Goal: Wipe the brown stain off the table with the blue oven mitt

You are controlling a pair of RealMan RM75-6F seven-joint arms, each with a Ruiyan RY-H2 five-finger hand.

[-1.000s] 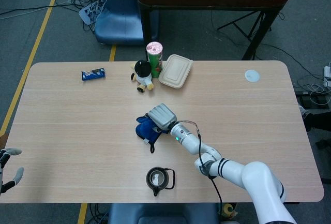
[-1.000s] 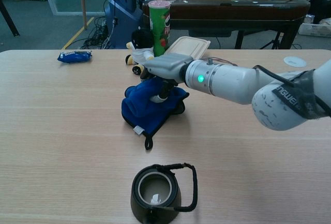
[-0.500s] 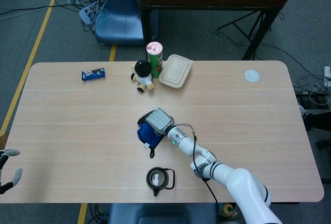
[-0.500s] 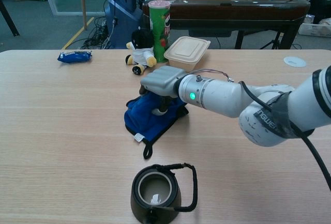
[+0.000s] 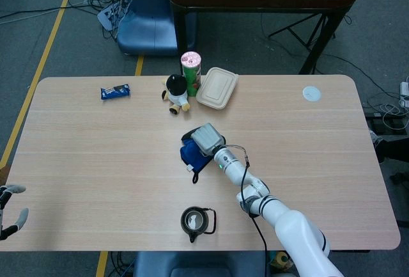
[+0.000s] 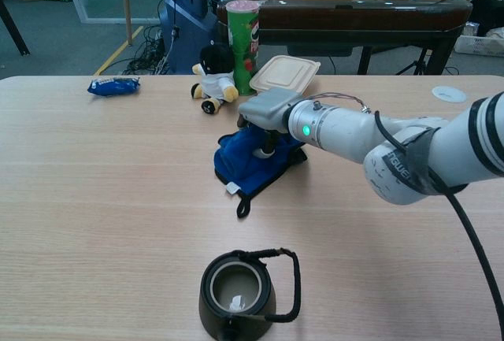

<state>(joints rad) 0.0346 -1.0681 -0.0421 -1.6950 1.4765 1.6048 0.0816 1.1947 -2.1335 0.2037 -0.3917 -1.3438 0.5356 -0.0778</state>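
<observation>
The blue oven mitt (image 5: pixel 189 154) (image 6: pixel 246 169) lies flat near the table's middle, its hanging loop pointing toward the near edge. My right hand (image 5: pixel 208 139) (image 6: pixel 272 109) sits on top of it, fingers pressing down into the cloth and covering its far part. No brown stain shows on the bare wood around the mitt; anything under it is hidden. My left hand (image 5: pixel 10 210) hangs off the table's near left corner, fingers apart and holding nothing.
A black kettle (image 5: pixel 195 221) (image 6: pixel 239 290) stands near the front edge, close to the mitt. At the back stand a chips can (image 5: pixel 191 72), a plush toy (image 5: pixel 176 91) and a lunch box (image 5: pixel 217 87). A blue snack packet (image 5: pixel 115 91) and a white disc (image 5: pixel 311 93) lie farther off.
My right hand slid the mitt slightly toward the near edge, then to the right and farther from me. The left hand stayed put.
</observation>
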